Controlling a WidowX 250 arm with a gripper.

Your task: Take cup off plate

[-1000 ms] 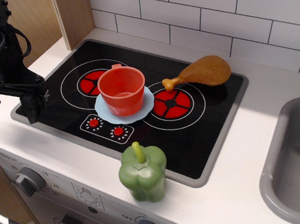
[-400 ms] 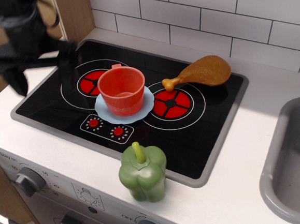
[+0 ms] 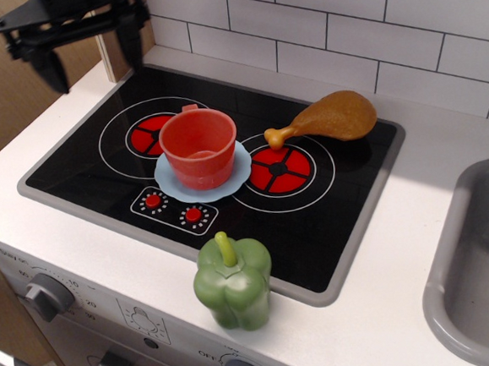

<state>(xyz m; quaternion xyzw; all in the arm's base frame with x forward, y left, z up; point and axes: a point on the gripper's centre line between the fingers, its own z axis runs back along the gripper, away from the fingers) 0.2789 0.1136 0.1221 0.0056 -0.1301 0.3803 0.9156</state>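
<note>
So the pincer [image 3: 92,51] hangs spread apart up at 10 o'clock from the cup [image 3: 198,147], which sits on the plate [image 3: 239,168], untouched, presumably lining up a grab.

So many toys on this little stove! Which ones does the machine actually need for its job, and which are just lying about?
Needed for the job:
- small red-orange plastic cup
- pale blue scalloped plastic plate under it
- black claw, open, up at the far left

Just lying about:
- brown toy chicken drumstick
- green toy pepper
- grey sink
</note>
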